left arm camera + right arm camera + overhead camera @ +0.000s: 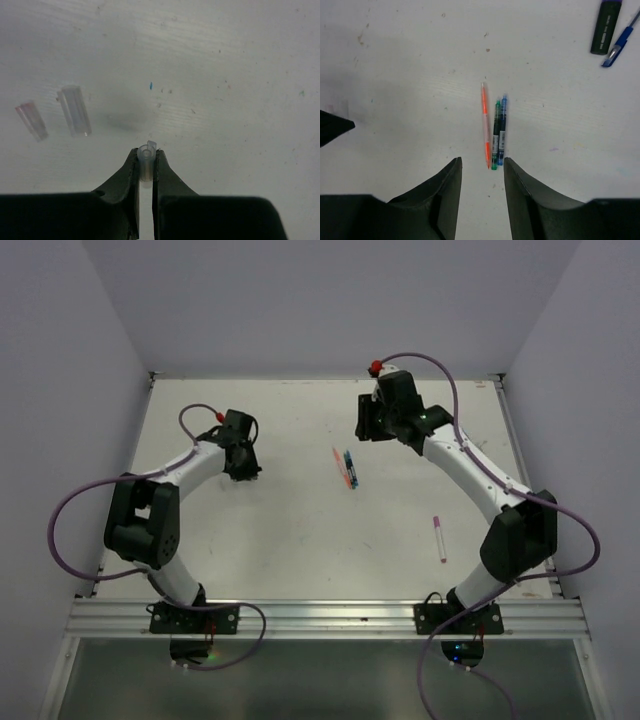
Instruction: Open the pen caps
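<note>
Left tool (145, 159) clamped on small clear cap (146, 169), low centre of left wrist view. We note two loose caps on tabletop (225, 60) at frame left: pinkish cap (31, 120), larger clear cap (74, 110) (side by side, apart). Right tool (481, 167) gaping, holding nothing. Just above its tips, mid-frame, orange pen (485, 120), green pen (496, 135) and blue pen (503, 125) lie parallel. Dark marker (606, 27) in upper right corner.

Three pens (346, 470) lie side by side mid-table. A lone pen (439, 538) lies nearer my right base. Two loose caps (75, 110) lie on the table beside my left gripper (146, 157), a third cap (145, 172) between its fingers.
</note>
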You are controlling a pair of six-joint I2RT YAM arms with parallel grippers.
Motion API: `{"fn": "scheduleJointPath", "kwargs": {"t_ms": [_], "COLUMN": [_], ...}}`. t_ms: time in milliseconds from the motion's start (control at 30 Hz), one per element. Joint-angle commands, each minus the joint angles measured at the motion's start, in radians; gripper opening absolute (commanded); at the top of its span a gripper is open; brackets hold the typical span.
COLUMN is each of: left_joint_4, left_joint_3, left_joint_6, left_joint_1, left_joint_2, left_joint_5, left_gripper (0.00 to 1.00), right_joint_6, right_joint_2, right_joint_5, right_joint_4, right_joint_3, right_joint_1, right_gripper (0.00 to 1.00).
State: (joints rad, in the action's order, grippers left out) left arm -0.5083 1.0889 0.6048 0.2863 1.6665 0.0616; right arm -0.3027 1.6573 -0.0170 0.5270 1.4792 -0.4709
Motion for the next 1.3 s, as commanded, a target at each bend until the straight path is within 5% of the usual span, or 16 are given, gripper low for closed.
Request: {"fn": "scheduleJointPath", "kwargs": {"t_ms": [0,267,533,967,1267], "left_joint_4": [-0.032,-0.056,-0.049,-0.045,-0.036], "left_joint_3": [0.092,0.144,0.138,0.131,0.126], "left_joint_6": [-0.069,-0.097,-0.105,-0.109,-0.112], "left_joint_1": [-0.013,-0.030,-0.044,-0.056,-0.062], "left_joint_2": [0.044,0.125,0.170,0.193,0.202], "left_joint_5": [0.112,0.179,0.193,0.216,0.207], "left_gripper": [0.00,0.00,0.01,0.20,0.24], "right_joint_6": [0.007,0.010,0.016,0.025,0.030], "right_joint_2": [-0.056,-0.171,-0.237,-0.290,-0.317], "right_joint_5": [-0.089,-0.109,-0.106,-0.118,-0.135], "right_joint_4": [0.115,0.134,0.122,0.110,0.111], "right_joint_3": [-0.003,-0.126,-0.180,-0.229,-0.238], "right_joint_1": [-0.005,-0.003,-0.003,-0.003,-0.003], "right_gripper": [0.44,0.62,0.64,0.64,0.64]}}
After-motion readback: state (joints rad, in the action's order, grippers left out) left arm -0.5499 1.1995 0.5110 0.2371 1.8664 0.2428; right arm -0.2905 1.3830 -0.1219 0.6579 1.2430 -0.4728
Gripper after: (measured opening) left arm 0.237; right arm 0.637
